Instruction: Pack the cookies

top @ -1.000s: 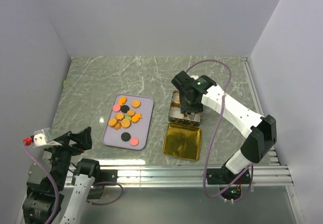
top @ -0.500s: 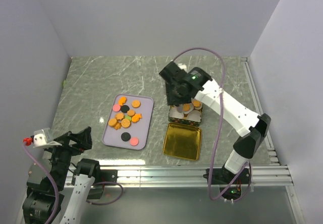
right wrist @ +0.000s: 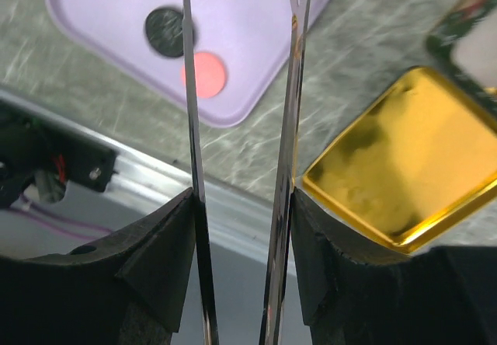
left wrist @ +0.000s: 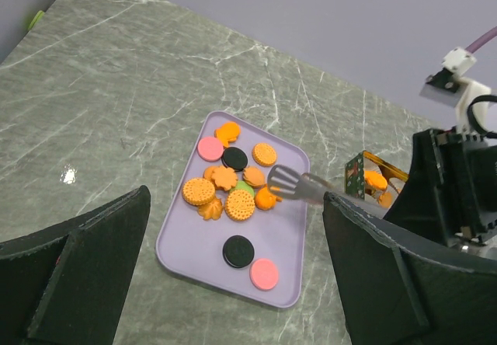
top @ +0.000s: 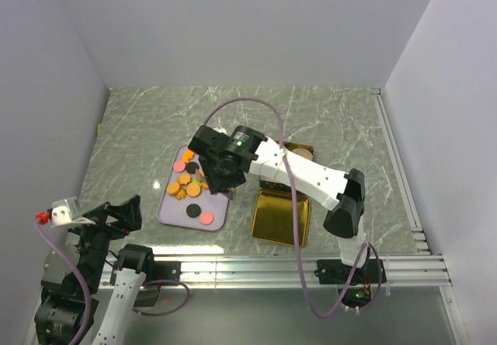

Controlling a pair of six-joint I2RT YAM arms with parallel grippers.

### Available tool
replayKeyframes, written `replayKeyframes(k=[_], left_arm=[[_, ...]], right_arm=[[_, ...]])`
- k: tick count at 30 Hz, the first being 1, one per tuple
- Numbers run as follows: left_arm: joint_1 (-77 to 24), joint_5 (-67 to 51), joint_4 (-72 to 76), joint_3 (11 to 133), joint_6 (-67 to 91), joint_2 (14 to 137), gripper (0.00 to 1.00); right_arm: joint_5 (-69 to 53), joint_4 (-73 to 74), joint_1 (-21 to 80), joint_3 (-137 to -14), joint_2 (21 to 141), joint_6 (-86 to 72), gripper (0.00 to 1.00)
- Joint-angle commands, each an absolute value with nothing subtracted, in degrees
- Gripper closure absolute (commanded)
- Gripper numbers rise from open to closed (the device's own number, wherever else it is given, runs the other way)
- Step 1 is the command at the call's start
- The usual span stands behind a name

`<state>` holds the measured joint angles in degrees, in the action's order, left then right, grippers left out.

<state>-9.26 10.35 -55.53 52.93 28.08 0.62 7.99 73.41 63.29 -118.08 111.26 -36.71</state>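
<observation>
The cookies lie on a lilac tray: mostly orange discs, with a few pink, black and green ones. My right gripper hangs over the tray's right side, shut on a pair of metal tongs whose tips hover empty above an orange cookie. In the right wrist view the tongs' two blades run up between the pads, with a black cookie and a pink one below. My left gripper stands open near the front left, holding nothing.
A small open tin with a few cookies inside sits right of the tray. Its gold lid lies in front of it, inside up. A metal rail runs along the near edge. Grey walls close in the sides and back.
My right arm has swung left with the tongs, from over the tin to over the tray. The left arm has not moved.
</observation>
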Motion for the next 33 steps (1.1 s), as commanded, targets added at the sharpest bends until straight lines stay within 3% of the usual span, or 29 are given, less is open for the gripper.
replayKeyframes(k=[1,9,22,33], left_arm=[[-9.32,10.11,-53.61,52.91,27.16,-2.90,0.01],[-9.32,9.93,-53.52,52.82,27.07,-2.81,0.00],[-9.32,10.02,-53.61,52.82,27.16,-2.81,0.01],[-9.32,10.02,-53.53,52.91,27.16,-2.90,0.01]], right_arm=[[6.15,72.60,64.59,-121.11,111.79,-38.06,0.43],[5.89,71.28,67.93,-117.68,111.71,-38.94,0.43],[9.49,74.53,76.11,-121.11,116.54,-39.29,0.43],[11.68,76.64,77.34,-125.15,120.58,-39.11,0.43]])
